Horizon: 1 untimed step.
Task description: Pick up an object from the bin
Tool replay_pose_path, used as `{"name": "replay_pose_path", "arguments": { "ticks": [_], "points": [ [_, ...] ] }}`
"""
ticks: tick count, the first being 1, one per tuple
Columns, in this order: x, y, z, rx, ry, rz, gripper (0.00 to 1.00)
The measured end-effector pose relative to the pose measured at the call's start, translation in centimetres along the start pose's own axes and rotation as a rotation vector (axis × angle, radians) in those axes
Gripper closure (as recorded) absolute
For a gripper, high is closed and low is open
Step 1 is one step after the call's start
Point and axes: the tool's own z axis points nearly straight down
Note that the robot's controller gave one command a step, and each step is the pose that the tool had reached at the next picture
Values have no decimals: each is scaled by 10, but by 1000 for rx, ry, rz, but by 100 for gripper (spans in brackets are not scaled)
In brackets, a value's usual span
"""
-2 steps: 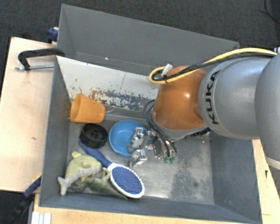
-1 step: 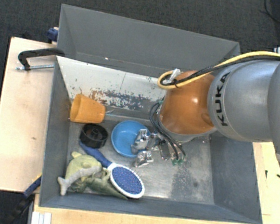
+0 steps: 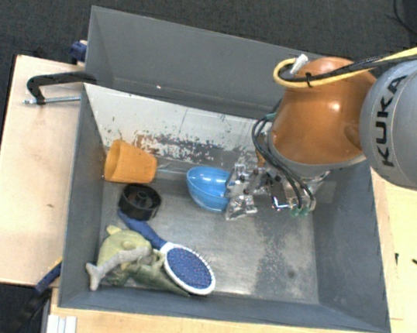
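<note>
The gripper, open or closed impossible to tell, hangs against the blue bowl, which lies just to its left in the view, mid-way across the bin.

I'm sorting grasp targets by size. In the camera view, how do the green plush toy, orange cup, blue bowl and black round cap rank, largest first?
1. green plush toy
2. orange cup and blue bowl: look about alike, not ranked
3. black round cap, smallest
</note>
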Motion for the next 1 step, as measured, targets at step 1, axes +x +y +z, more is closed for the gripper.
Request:
{"name": "replay_pose_path", "arguments": {
  "ticks": [1],
  "points": [
    [-16,-81,-127,2,2,-357,100]
  ]
}}
